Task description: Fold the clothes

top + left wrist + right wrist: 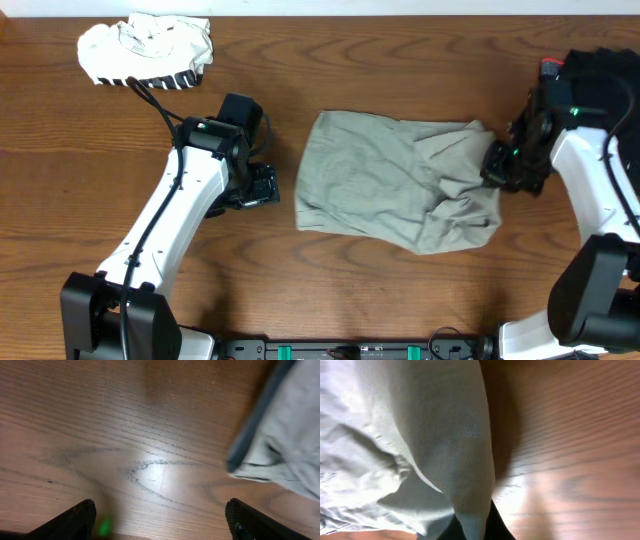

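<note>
So here's where I'm at. My right gripper (pixel 497 160) is clamped down tight on the right edge of the khaki-grey shorts (pixel 390 180). In the right wrist view a fold of the fabric runs straight down into my fingertips, pinched between them, with the rest of the cloth bunched off to the left and bare wood to the right.

The shorts lie in the middle of the counter (pixel 400 300). The left half is pretty flat, but the right half, where I've got hold, is rumpled and creased.

My left gripper (pixel 262 188) is spread wide with nothing in it. It sits just beside the left edge of the shorts, not touching them. From the left wrist view both fingers frame plain wood, and a corner of the shorts pokes in at the upper right, a little blurry.

There's also a white garment with black stripes (pixel 145 50) crumpled up at the far left corner of the counter, well apart from everything else.
</note>
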